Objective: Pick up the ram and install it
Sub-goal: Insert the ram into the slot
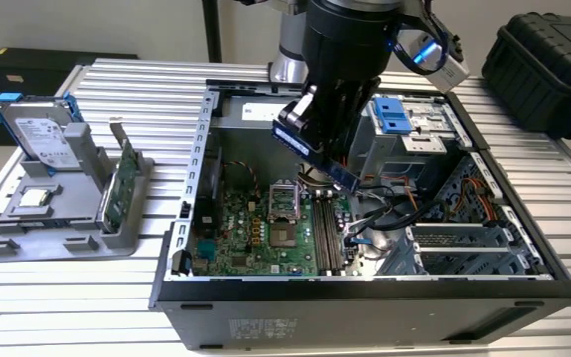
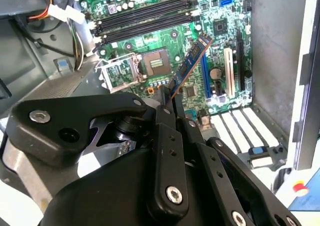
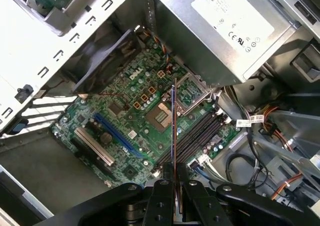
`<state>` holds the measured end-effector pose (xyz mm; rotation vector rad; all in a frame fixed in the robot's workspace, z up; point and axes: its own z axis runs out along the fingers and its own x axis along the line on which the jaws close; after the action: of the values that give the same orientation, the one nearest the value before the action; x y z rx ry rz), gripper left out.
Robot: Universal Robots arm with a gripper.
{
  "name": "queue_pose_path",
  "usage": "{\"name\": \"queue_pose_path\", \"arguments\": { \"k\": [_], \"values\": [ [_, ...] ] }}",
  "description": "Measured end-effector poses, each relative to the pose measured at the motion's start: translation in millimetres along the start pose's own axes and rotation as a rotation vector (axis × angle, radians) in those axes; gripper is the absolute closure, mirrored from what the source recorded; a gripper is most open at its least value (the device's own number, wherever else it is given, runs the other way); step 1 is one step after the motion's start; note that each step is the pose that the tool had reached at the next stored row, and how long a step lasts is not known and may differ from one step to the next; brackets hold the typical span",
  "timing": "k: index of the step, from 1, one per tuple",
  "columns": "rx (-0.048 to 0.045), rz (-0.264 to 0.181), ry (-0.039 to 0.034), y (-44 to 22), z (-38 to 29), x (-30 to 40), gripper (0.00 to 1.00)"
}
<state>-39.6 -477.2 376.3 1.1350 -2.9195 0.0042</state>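
Note:
My gripper (image 1: 312,128) hangs over the open computer case (image 1: 365,297), shut on the ram (image 1: 315,155), a long dark blue-black stick tilted above the motherboard (image 1: 256,238). In the second wrist view the ram (image 2: 190,65) juts out from between the black fingers (image 2: 167,136) at my gripper (image 2: 170,100). Seen edge-on in the first wrist view, the ram (image 3: 173,131) rises from my gripper (image 3: 173,175) and hovers above the black memory slots (image 3: 192,138). Those slots (image 1: 326,232) (image 2: 142,18) lie beside the processor socket (image 1: 283,223); the stick is clear of them.
A grey holder (image 1: 57,223) at the exterior view's left carries a silver hard drive in a blue frame (image 1: 42,134), a green card (image 1: 124,186) and a processor chip (image 1: 35,197). Inside the case are loose cables (image 1: 395,212), a drive cage (image 1: 404,123) and the power supply (image 3: 225,26).

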Motion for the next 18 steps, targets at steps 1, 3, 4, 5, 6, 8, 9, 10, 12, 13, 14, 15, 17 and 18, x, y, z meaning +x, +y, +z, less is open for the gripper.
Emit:
{"name": "queue_pose_path", "arguments": {
  "k": [1, 3, 4, 5, 6, 8, 9, 10, 12, 13, 14, 15, 17, 18],
  "values": [
    [0.0000, 0.010, 0.0001, 0.0, 0.0, 0.0, 1.00],
    [-0.0002, 0.029, 0.0001, 0.0, 0.1, 0.0, 1.00],
    [-0.0003, 0.039, 0.0000, 0.0, 0.2, 0.0, 1.00],
    [-0.0004, 0.049, 0.0001, 0.0, 0.2, 0.0, 1.00],
    [-0.0005, 0.059, 0.0001, 0.0, 0.3, 0.0, 1.00],
    [-0.0007, 0.079, 0.0000, 0.0, 0.4, 0.0, 1.00],
    [-0.0008, 0.088, 0.0000, 0.0, 0.5, 0.0, 1.00],
    [-0.0009, 0.098, 0.0000, 0.0, 0.5, 0.0, 1.00],
    [-0.0011, 0.118, 0.0000, 0.0, 0.6, 0.0, 1.00],
    [-0.0012, 0.127, -0.0001, 0.0, 0.7, 0.0, 1.00],
    [-0.0012, 0.137, 0.0000, 0.0, 0.7, 0.0, 1.00],
    [-0.0014, 0.147, -0.0001, 0.0, 0.8, 0.0, 1.00],
    [-0.0016, 0.167, -0.0001, 0.0, 1.0, 0.0, 1.00],
    [-0.0017, 0.176, -0.0001, 0.0, 1.0, 0.0, 1.00]
  ]
}}
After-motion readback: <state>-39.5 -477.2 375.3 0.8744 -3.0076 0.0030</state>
